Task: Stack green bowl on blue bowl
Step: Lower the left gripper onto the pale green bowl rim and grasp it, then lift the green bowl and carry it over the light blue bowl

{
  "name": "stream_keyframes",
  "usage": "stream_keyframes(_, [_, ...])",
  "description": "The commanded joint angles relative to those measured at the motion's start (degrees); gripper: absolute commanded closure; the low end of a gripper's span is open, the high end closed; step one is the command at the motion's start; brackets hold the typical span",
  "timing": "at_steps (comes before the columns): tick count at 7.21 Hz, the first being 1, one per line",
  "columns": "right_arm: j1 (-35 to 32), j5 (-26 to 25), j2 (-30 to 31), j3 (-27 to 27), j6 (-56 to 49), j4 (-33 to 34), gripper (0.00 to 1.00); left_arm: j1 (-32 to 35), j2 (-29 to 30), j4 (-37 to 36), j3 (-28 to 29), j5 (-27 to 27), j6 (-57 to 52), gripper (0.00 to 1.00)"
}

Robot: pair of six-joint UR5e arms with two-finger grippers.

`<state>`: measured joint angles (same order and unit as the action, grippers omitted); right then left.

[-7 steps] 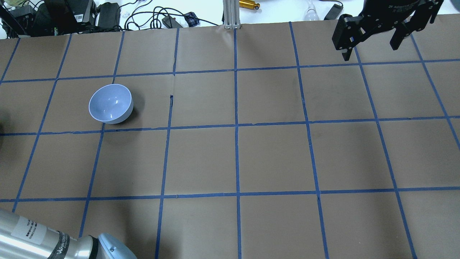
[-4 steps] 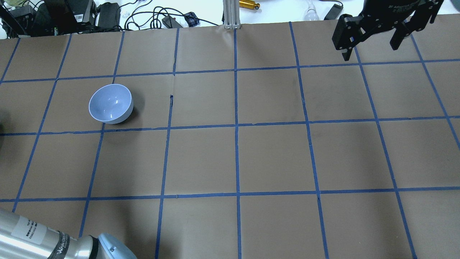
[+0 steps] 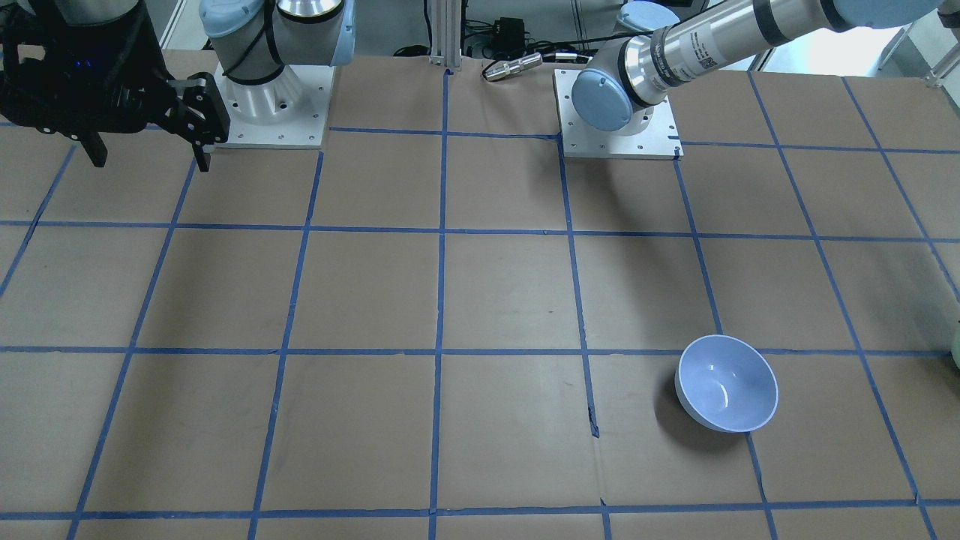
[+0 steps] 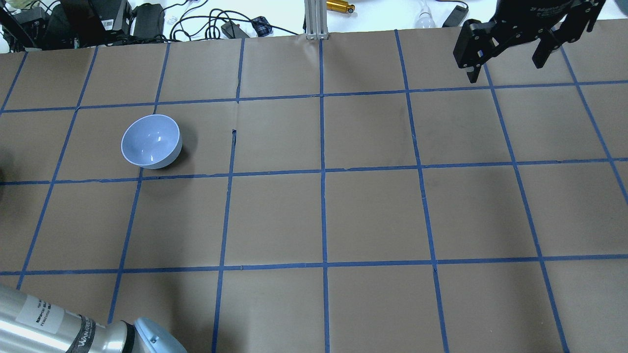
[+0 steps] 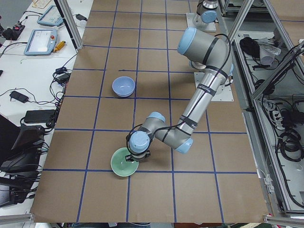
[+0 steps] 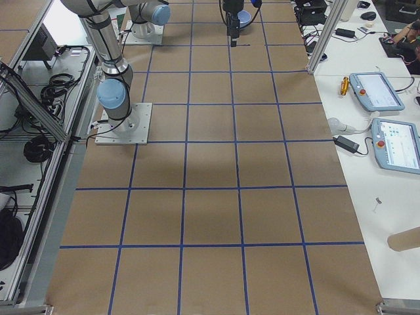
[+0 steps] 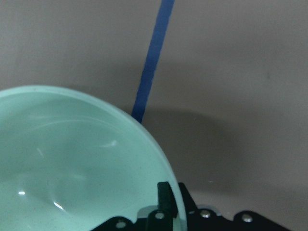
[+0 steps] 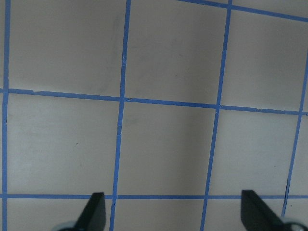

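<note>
The pale blue bowl point(image 4: 151, 141) stands upright on the left half of the table; it also shows in the front view point(image 3: 726, 382) and the left side view point(image 5: 123, 87). The mint-green bowl point(image 5: 124, 164) sits near the table's left end, outside the overhead view, with only a sliver in the front view point(image 3: 957, 349). My left gripper point(image 7: 173, 199) has one finger inside and one outside the green bowl's point(image 7: 72, 163) rim, shut on it. My right gripper point(image 4: 505, 71) hangs open and empty above the far right of the table, far from both bowls.
Brown paper with a blue tape grid point(image 4: 324, 171) covers the table. Cables and power bricks point(image 4: 147, 19) lie beyond the far edge. My left arm's forearm point(image 4: 44, 323) crosses the near left corner. Tablets point(image 6: 394, 141) lie on the side bench.
My left arm's forearm has shifted very slightly at the overhead view's lower left. The blue bowl and my right gripper have not moved.
</note>
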<state>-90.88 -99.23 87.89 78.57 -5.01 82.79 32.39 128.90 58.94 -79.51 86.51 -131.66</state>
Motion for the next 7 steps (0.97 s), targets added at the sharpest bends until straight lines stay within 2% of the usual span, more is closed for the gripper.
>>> stream_keyframes(1, [0.0,0.0,0.0,0.0,0.0,0.0,0.00,2.1,-3.5,4.1,0.0,0.9,0.1,1.00])
stream_keyframes(2, [0.0,0.0,0.0,0.0,0.0,0.0,0.00,4.4,-6.0,7.1,-0.1,3.3,0.2,1.00])
stream_keyframes(5, [0.0,0.0,0.0,0.0,0.0,0.0,0.00,11.5,-12.8,13.6,-0.5,3.5,1.2,1.00])
stream_keyframes(7, [0.0,0.0,0.0,0.0,0.0,0.0,0.00,21.3,-17.8,18.6,-0.7,2.4,6.3,1.00])
